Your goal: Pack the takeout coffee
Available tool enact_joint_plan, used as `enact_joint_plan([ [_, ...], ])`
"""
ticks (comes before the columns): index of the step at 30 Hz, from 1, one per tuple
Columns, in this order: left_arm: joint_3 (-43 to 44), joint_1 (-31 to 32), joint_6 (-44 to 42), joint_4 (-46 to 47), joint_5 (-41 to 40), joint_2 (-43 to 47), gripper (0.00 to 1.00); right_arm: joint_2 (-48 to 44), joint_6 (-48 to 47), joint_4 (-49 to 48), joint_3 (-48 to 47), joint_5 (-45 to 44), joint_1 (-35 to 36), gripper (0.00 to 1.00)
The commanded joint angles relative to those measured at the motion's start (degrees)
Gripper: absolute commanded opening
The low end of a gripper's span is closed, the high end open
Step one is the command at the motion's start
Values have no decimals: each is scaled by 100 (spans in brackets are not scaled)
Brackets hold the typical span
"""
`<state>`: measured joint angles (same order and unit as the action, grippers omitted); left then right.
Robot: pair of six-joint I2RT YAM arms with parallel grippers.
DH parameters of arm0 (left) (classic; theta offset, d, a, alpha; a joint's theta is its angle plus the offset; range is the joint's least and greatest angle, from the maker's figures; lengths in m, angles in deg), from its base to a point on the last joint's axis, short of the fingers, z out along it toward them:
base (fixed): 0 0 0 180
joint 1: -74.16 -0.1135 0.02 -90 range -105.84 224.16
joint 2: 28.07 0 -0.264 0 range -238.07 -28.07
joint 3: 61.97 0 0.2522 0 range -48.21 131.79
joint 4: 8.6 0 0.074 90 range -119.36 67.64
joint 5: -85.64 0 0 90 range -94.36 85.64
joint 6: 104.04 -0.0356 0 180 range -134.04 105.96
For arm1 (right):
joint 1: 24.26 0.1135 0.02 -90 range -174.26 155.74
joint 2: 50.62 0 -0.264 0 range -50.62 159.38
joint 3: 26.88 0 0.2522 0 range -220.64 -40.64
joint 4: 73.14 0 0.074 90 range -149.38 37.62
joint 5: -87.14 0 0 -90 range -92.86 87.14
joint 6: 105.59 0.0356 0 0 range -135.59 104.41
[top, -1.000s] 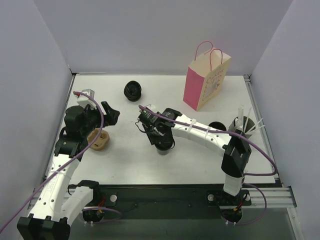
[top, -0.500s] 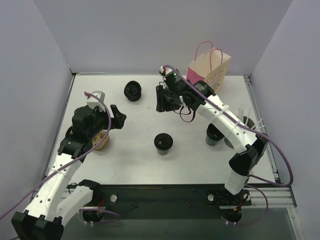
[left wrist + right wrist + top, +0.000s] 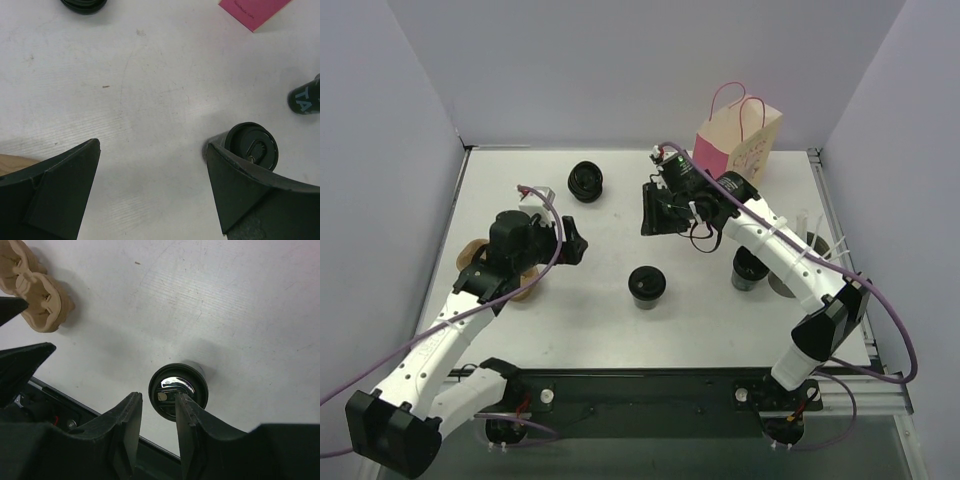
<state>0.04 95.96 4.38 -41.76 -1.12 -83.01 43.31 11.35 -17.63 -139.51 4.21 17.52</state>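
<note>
My right pincer [image 3: 157,396] hangs narrowly parted, gripping nothing. Its camera shows the middle coffee cup [image 3: 177,380] standing on the table [image 3: 225,300] beyond it. My left pincer [image 3: 152,145] is spread wide and bare, and its view catches a lettered coffee cup [image 3: 306,97] at right, which my right arm [image 3: 775,250] half hides from above.

The top camera looks down from behind the counter's [image 3: 570,330] near edge; both wrist cameras face down, closer — all three share the middle cup [image 3: 647,283].
</note>
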Motion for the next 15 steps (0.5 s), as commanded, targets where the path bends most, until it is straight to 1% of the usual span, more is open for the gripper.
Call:
enact_joint_plan([
  [1,220,227,118,-318,194,-131,97,-138,286,-10,104,84,-38,33],
  [4,159,412,232,-328,317,-210,97,-454,189,-115,692,-232,-73,36],
  [7,-113,579,426,-39,501,-140,96,-788,-109,-141,1290,-215,-222,41],
  [8,-253,614,548,58,667,-123,96,-902,-188,-150,1404,-128,-353,42],
  [12,-561,799,786,480,756,-140,95,-1070,-443,-325,2027,425,-557,46],
  [13,-632,808,873,698,800,-157,94,-1078,-470,-509,2117,897,-592,49],
  [15,-772,817,962,893,932,-289,94,-1079,-523,-677,2284,1155,-645,54],
])
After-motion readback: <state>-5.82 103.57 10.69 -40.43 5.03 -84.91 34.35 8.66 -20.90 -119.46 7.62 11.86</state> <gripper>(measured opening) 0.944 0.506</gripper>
